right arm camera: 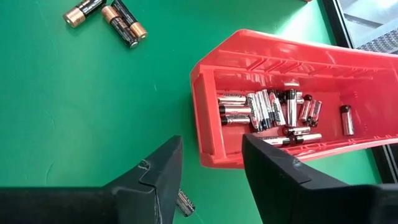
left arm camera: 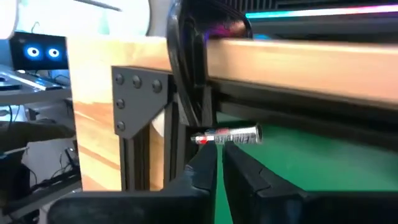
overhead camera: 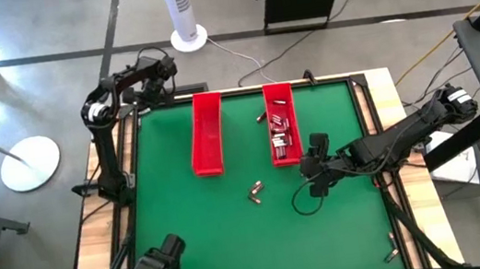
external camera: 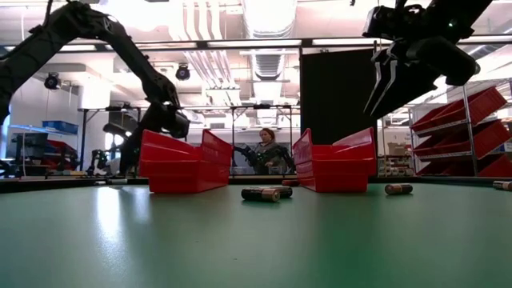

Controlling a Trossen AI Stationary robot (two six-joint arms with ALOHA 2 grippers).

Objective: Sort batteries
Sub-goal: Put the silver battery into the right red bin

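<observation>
Right gripper [right arm camera: 208, 177], jaws wide and empty, hovers at the filled tray's [overhead camera: 277, 92] six-o'clock end; next it likely drops onto the loose batteries [overhead camera: 256, 189] at eight o'clock.

Batteries [right arm camera: 267, 115]: a pile of small silvery cylinders with dark or reddish ends, lying flat and jumbled in the right-hand red tray [right arm camera: 211, 118], most along its middle, one apart toward the far end. Three copper-and-black batteries [right arm camera: 106, 14] lie loose on the green desk [right arm camera: 74, 106] just in front of the trays, close together. One silver-red battery [left arm camera: 225, 135] lies crosswise just beyond the left fingers [left arm camera: 202, 165].
</observation>
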